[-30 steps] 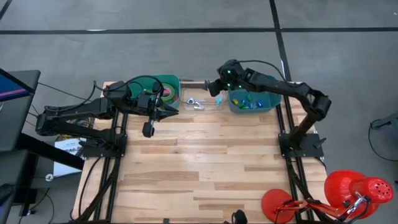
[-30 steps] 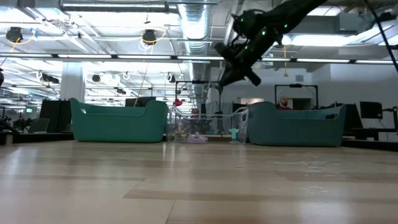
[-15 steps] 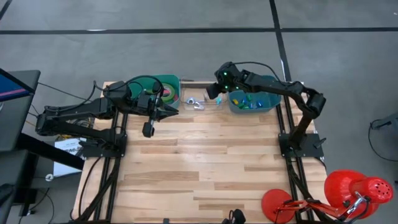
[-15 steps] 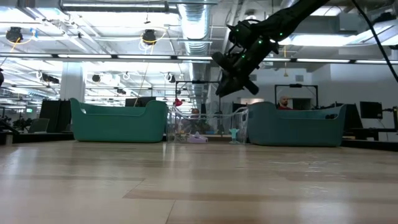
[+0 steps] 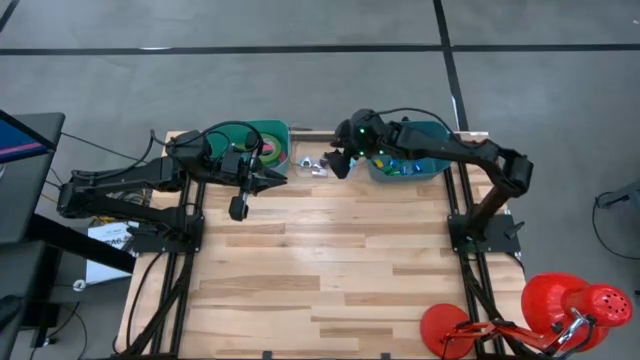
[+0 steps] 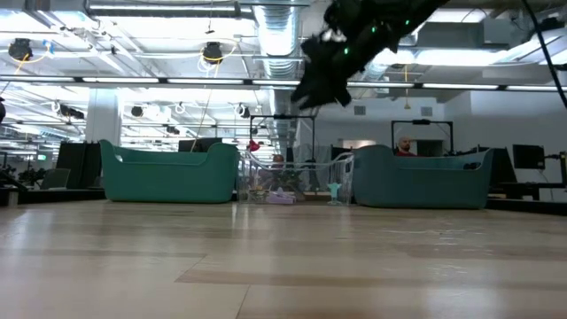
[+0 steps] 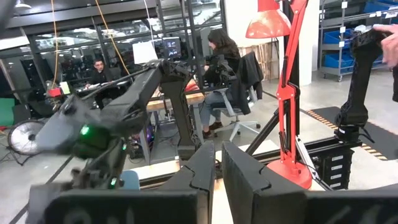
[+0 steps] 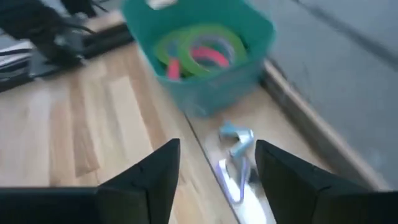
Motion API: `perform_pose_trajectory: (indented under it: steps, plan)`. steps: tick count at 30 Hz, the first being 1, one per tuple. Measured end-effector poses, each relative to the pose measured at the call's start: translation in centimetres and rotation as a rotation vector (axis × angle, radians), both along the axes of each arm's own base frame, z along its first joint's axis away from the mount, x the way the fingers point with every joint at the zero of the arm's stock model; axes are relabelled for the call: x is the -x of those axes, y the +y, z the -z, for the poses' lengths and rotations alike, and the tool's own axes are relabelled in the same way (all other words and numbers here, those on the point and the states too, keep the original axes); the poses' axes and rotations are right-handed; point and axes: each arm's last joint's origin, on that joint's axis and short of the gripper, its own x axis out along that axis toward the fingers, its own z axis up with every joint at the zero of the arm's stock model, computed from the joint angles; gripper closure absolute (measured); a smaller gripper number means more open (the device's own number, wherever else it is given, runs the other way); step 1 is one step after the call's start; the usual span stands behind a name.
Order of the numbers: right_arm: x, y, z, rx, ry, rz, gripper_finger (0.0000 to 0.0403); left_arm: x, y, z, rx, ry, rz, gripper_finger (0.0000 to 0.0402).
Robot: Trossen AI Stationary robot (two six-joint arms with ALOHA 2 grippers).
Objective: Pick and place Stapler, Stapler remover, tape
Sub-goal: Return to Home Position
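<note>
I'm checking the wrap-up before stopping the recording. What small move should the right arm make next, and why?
Probably draw the right arm back and up toward its base. Its right pincer is open and empty above the transparent bin, so nothing is left to release, while the left pincer rests shut by the green bin.
</note>
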Motion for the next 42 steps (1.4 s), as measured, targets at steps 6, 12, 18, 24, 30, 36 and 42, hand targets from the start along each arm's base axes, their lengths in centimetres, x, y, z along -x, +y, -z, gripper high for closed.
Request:
perform_pose_trajectory:
  steps: [6,12,18,24,30,36,42]
  plan:
    - [-0.9,3.7,-2.4,0.138,-0.103,-0.158,0.0226,0.0,0.0,0.0,0.0,0.0,0.0,0.038]
    - [-1.7,7.0,-3.0,0.263,-0.105,-0.191,0.027,0.0,0.0,0.0,0.0,0.0,0.0,0.038]
    - [-1.8,10.8,-2.0,0.269,-0.138,-0.283,0.0319,0.0,0.0,0.0,0.0,0.0,0.0,0.038]
    - [0.4,14.3,0.0,0.276,-0.216,-0.37,0.0361,0.0,0.0,0.0,0.0,-0.001,0.0,0.038]
    - [3.9,15.8,3.0,0.273,-0.232,-0.418,0.0399,0.0,0.0,0.0,0.0,-0.003,0.0,0.038]
    - [8.4,15.7,6.4,0.266,-0.201,-0.427,0.04,0.0,0.0,-0.1,-0.001,-0.009,0.0,0.038]
    - [12.2,15.5,8.8,0.264,-0.241,-0.438,0.0401,0.0,0.0,-0.2,-0.002,-0.016,0.0,0.038]
